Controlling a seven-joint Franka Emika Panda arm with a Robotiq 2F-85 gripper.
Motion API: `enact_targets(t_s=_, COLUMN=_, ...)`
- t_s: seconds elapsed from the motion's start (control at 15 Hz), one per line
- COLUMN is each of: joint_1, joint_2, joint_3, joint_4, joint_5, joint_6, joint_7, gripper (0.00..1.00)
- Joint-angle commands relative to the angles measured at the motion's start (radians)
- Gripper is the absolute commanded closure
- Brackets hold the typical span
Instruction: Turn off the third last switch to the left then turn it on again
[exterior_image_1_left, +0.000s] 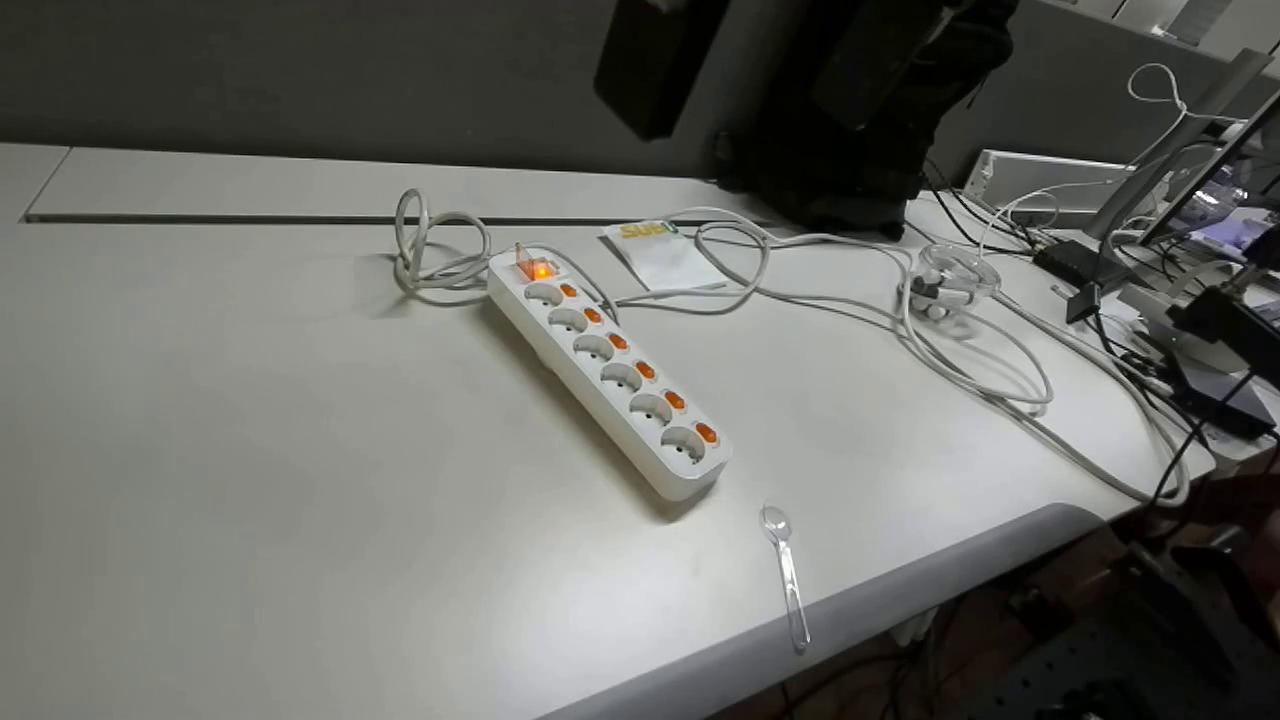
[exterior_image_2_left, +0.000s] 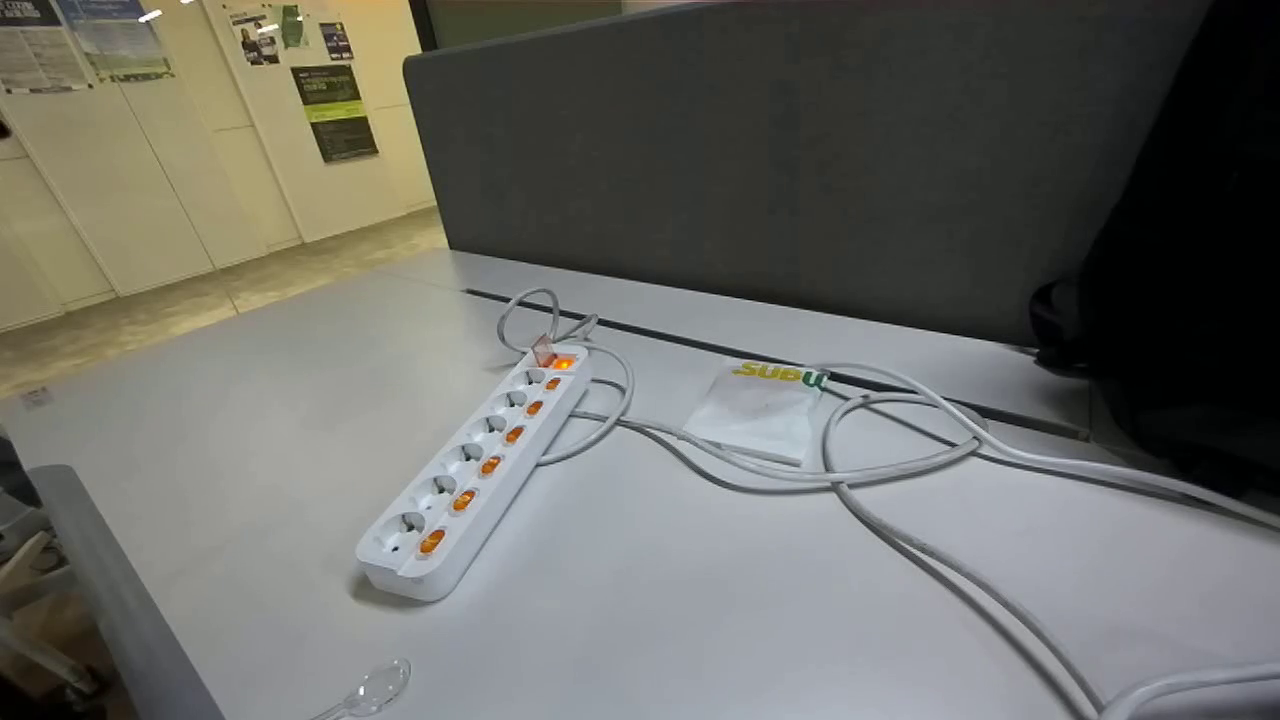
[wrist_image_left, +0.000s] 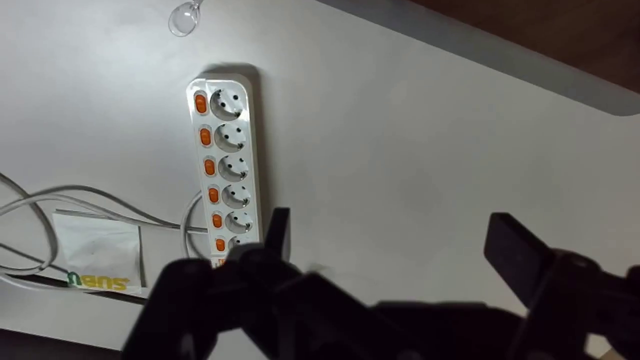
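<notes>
The orange switches (wrist_image_left: 209, 167) line one long edge of the power strip (wrist_image_left: 222, 182), though I cannot tell from which end to count the third last. Raised clear of the power strip, my pincer (wrist_image_left: 390, 237) hangs spread wide with nothing between its fingers (wrist_image_left: 276, 232). I judge this the approach before switching off: next I should draw them together, descend onto the chosen one and press.

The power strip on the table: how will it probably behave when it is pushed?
The power strip looks straight and solid, so it should probably stay stiff. It may slide, since it rests on a smooth-looking tabletop. Rolling over seems unlikely, given its long, low shape.
</notes>
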Motion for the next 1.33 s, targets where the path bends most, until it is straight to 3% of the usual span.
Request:
enact_targets(t_s=0.0, joint_1=-0.057, joint_2=0.018, joint_3=-0.05, joint_4=0.01, joint_5=-0.012, joint_6=0.051, joint_7=0.027, gripper=0.0)
enact_targets(t_s=0.2, joint_1=-0.155, joint_2=0.054, joint_3=-0.097, joint_4=0.014, joint_5=-0.019, joint_6=0.13, joint_7=0.053, gripper=0.0)
enact_targets(t_s=0.27, joint_1=-0.184, joint_2=0.071, joint_3=-0.107, joint_4=0.016, joint_5=-0.019, joint_6=0.16, joint_7=0.064, gripper=0.25)
enact_targets(t_s=0.33, joint_1=-0.221, joint_2=0.098, joint_3=-0.111, joint_4=0.019, joint_5=-0.03, joint_6=0.193, joint_7=0.076, gripper=0.26)
enact_targets(t_s=0.6, joint_1=-0.321, joint_2=0.216, joint_3=-0.094, joint_4=0.04, joint_5=-0.073, joint_6=0.302, joint_7=0.145, gripper=0.55)
enact_targets(t_s=1.0, joint_1=-0.348, joint_2=0.437, joint_3=-0.069, joint_4=0.096, joint_5=-0.12, joint_6=0.435, joint_7=0.236, gripper=0.95)
enact_targets(t_s=1.27, joint_1=-0.32, joint_2=0.605, joint_3=-0.076, joint_4=0.15, joint_5=-0.101, joint_6=0.519, joint_7=0.246, gripper=1.0)
